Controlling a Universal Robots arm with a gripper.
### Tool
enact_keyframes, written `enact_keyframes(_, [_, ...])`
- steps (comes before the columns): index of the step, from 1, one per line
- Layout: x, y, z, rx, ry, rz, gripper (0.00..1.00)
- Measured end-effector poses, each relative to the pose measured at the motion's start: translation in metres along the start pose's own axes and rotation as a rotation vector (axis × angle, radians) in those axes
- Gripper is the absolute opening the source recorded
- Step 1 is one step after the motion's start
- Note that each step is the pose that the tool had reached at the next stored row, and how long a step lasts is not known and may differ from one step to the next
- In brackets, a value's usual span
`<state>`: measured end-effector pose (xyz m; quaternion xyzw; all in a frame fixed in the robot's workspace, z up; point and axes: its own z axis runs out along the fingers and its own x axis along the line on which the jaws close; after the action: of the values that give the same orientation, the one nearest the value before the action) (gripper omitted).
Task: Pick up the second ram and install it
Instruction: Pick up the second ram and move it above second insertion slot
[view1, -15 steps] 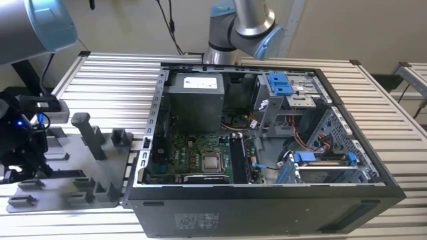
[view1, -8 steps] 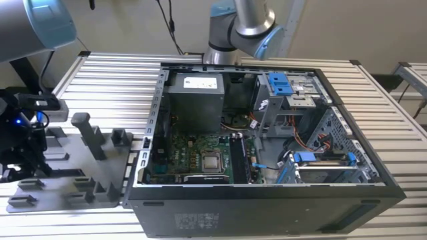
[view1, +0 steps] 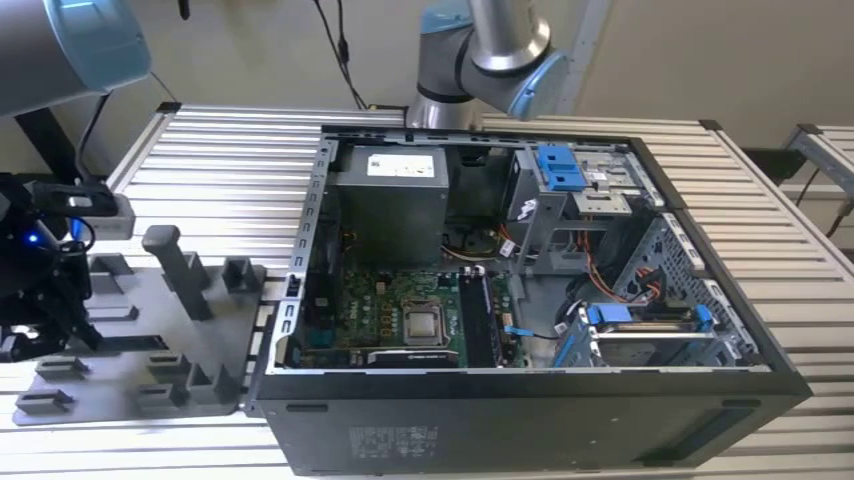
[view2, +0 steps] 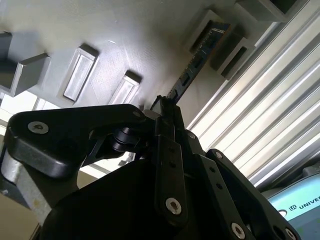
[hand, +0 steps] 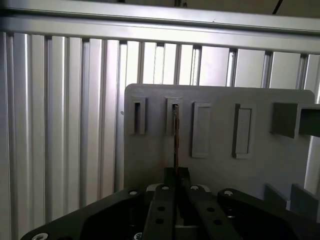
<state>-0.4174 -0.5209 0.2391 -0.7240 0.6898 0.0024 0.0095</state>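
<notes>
the black two-fingered hand (hand: 176, 176) is clenched on the slim, dark grey-black second ram (hand: 175, 132); the stick is held edge-on above the slots of the light grey moulded plastic holder (hand: 220, 170), which likely kept it pinchable.

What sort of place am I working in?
Probably a robotics lab bench: an opened computer case on a slatted aluminium table, with a grey holder tray over which the gripper grips the second ram.

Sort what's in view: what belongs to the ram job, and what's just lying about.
Job: second ram, held above the grey holder; gripper shut on it; open computer case; motherboard.
Lying about: slatted table; power supply; blue drive brackets.
</notes>
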Motion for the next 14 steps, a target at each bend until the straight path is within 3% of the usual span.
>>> enact_keyframes(14, [-0.0003, -0.0002, -0.0178, 0.0001, 0.0000, 0.003, 0.14])
